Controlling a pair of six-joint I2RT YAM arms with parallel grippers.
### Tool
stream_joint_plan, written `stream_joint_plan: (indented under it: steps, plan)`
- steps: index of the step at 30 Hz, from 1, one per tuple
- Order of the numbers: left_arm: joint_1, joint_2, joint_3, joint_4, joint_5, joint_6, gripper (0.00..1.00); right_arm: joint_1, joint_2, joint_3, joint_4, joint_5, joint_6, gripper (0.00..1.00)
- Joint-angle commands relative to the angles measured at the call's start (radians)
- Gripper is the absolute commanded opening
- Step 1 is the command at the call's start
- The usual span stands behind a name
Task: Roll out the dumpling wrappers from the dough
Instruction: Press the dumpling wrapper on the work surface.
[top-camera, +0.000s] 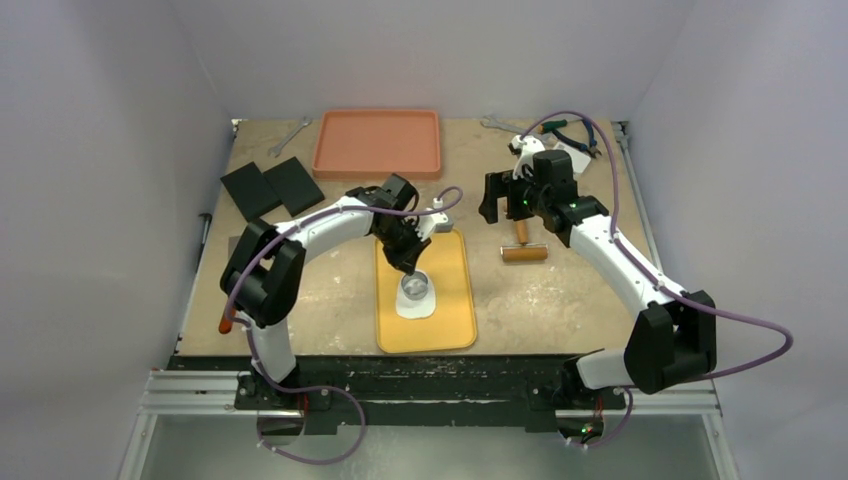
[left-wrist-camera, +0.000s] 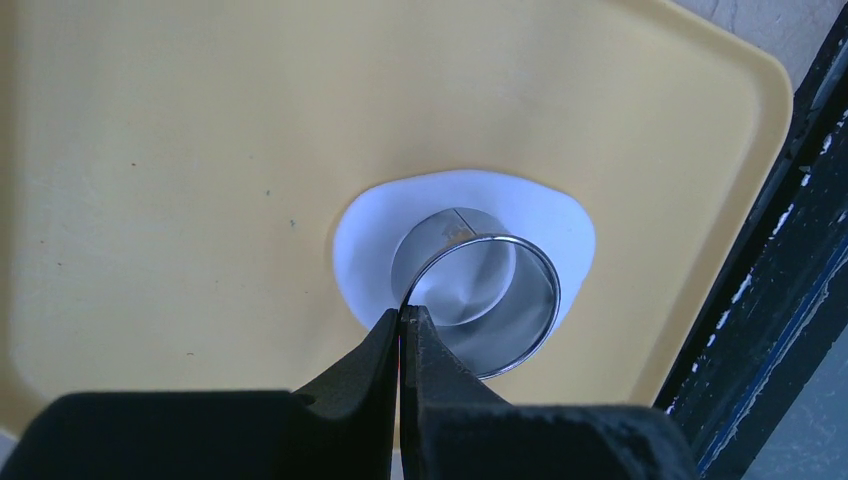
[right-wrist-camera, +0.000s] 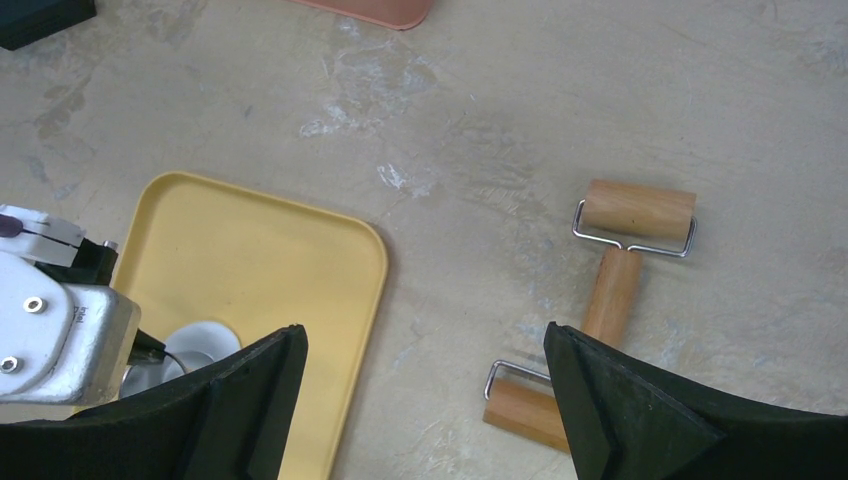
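Note:
A flattened white dough (left-wrist-camera: 365, 235) (top-camera: 415, 309) lies on the yellow tray (left-wrist-camera: 150, 150) (top-camera: 450, 322) (right-wrist-camera: 250, 240). A metal ring cutter (left-wrist-camera: 500, 322) (top-camera: 417, 289) stands upright on the dough, a little narrower than it. My left gripper (left-wrist-camera: 405, 312) (top-camera: 409, 271) comes down from above and is shut on the ring's back rim. No separate dumpling wrappers show; I cannot tell what lies under the ring. My right gripper (right-wrist-camera: 424, 330) (top-camera: 492, 205) hangs open over bare table, right of the tray and beside a wooden roller (right-wrist-camera: 612, 290) (top-camera: 523, 250), holding nothing.
An orange tray (top-camera: 377, 142) sits at the back centre. Two black blocks (top-camera: 270, 188) lie at the back left, with a wrench (top-camera: 290, 135) behind them. Hand tools (top-camera: 570, 130) lie at the back right. The table's dark front rail (left-wrist-camera: 790, 260) runs close to the yellow tray.

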Motion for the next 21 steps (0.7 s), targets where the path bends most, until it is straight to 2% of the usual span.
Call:
stream_joint_plan:
  steps: [1, 4, 11, 14, 17, 21]
  plan:
    - [0.008, 0.017, -0.016, 0.024, 0.017, 0.003, 0.0, -0.002, -0.017, 0.008, 0.033, -0.01, 0.003, 0.99]
    - [0.008, 0.01, -0.03, 0.036, 0.025, 0.005, 0.0, -0.002, -0.029, 0.004, 0.031, -0.041, 0.011, 0.99]
    - [0.011, -0.068, 0.032, 0.004, 0.053, -0.01, 0.3, 0.055, -0.112, -0.048, 0.014, -0.111, 0.065, 0.95]
    - [0.013, -0.088, 0.049, -0.016, 0.069, -0.014, 0.35, 0.098, -0.144, -0.115, 0.019, -0.119, 0.131, 0.89]
    - [0.042, -0.108, 0.046, -0.016, 0.084, -0.047, 0.35, 0.149, -0.172, -0.184, 0.039, -0.128, 0.227, 0.82]
    - [0.119, -0.142, -0.024, 0.043, 0.067, -0.2, 0.35, 0.278, -0.174, -0.243, 0.098, -0.108, 0.384, 0.76]
